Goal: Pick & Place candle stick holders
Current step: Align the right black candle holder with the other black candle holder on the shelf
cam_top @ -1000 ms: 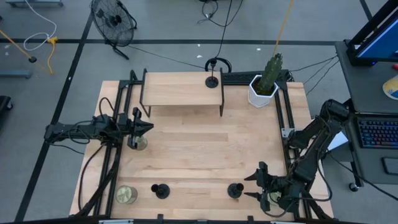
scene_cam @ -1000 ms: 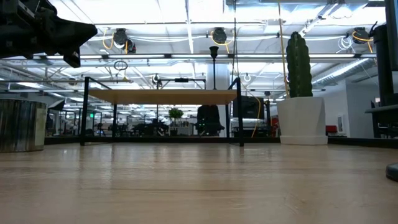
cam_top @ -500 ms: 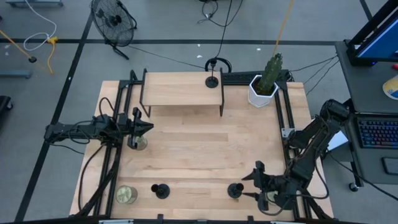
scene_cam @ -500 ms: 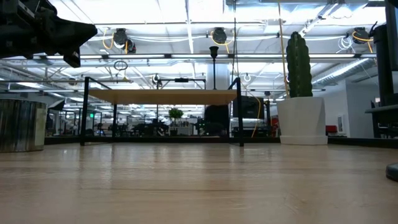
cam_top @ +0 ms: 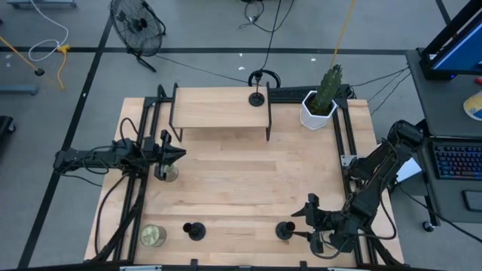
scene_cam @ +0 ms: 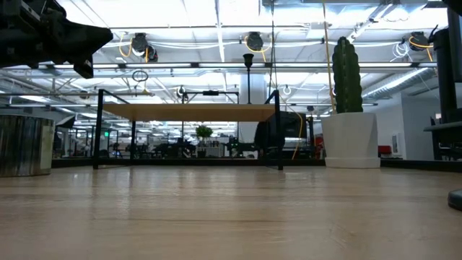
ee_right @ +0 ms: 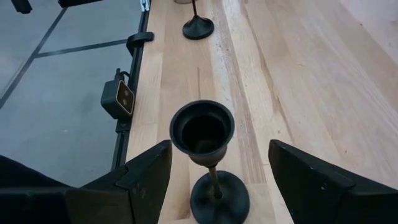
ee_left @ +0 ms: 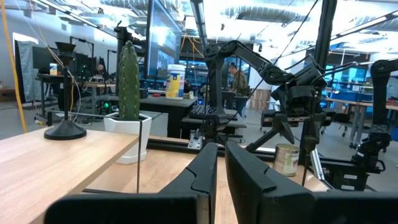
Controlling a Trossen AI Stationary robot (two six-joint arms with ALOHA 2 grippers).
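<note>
**Right gripper flanks a holder at the near edge; much stays hidden**

In the high view the right gripper [cam_top: 307, 223] sits in the lower right of the frame, fingers spread wide, just beside a holder [cam_top: 284, 230] on the surface [cam_top: 241, 181]. From above, whether the fingers reach around it is hard to tell. The right wrist view settles it: the holder [ee_right: 204, 155] stands upright between the two dark fingers [ee_right: 146, 174], with clear gaps on both sides, untouched. Its base is cut off by the bottom edge of that frame.

A second holder [cam_top: 195, 230] stands lower left of centre in the high view; in the right wrist view only its foot and part of the stem [ee_right: 198, 26] show at the top edge, the cup cut off. A third holder [cam_top: 257, 96] stands on the shelf [cam_top: 218, 109] in the upper middle.

The left gripper [cam_top: 175, 156] hangs at the left side of the frame with its fingers together, holding nothing. It overlaps a jar [cam_top: 169, 173] there, mostly hidden beneath it. Another jar [cam_top: 153, 235] sits in the lower left corner of the surface. A cactus [cam_top: 327, 89] in a white pot stands in the upper right.

In the low view the right gripper does not show; only a dark sliver [scene_cam: 455, 198] at the right edge, too little to identify.
</note>
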